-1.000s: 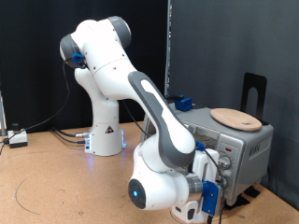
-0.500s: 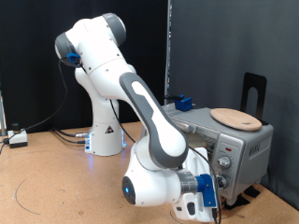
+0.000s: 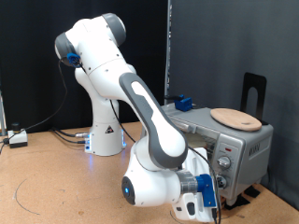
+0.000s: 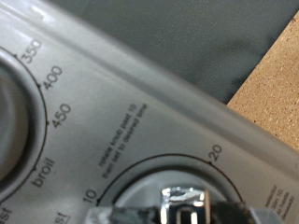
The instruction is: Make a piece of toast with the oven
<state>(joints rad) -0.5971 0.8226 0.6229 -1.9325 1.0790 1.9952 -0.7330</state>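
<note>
- We have the gripper (image 3: pixel 207 193) low in front of the oven (image 3: pixel 229 147), at its knob panel (image 3: pixel 224 159) on the exterior view's right.
- We judge the step in hand to be setting the timer knob (image 4: pixel 185 198): the wrist view shows its chrome top right at the fingers, with the dial numbers 10 and 20 around it.
- To do it well, we should keep the fingers centred on the knob, square to the panel, and turn about its axis without sliding off.
- The jaws pinch the knob and do not stand spread; the wrist view shows its top right between the fingers.
- The toast is not visible; if inside the oven, the arm hides it.
- Only the wrist view gives the dial print; only the exterior view shows the board (image 3: pixel 235 118) lying on the oven's top.
</note>
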